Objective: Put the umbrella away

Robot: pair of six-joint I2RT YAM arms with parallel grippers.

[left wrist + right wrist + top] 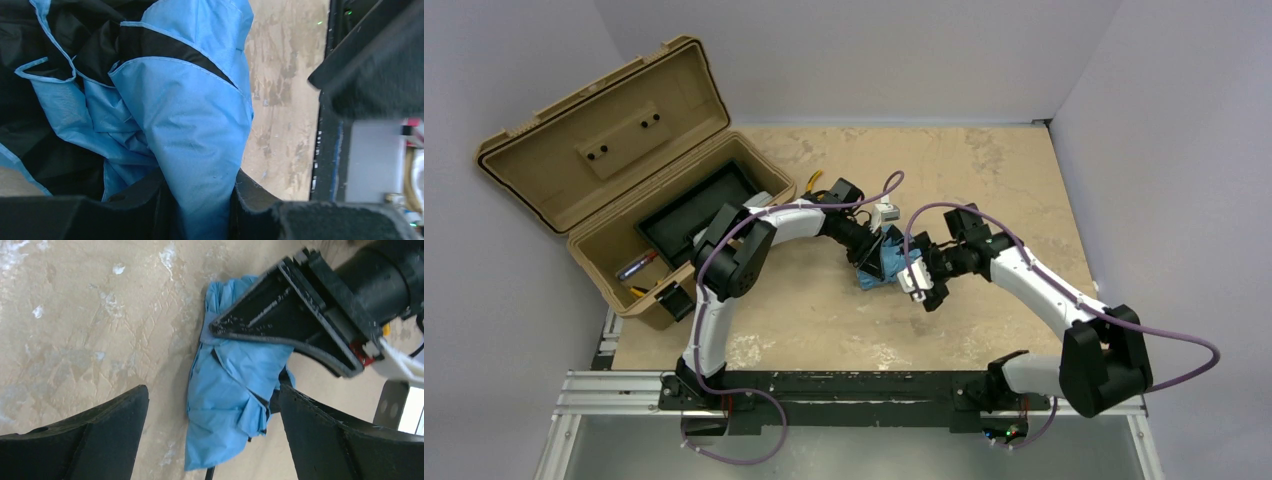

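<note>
The umbrella (882,264) lies bundled at the centre of the top view on the table (984,170). The left gripper (200,215) pinches a fold of its fabric. The right gripper (212,395) is spread wide and empty. The fabric is probably light, soft and slippery, so grip the firm core.
</note>
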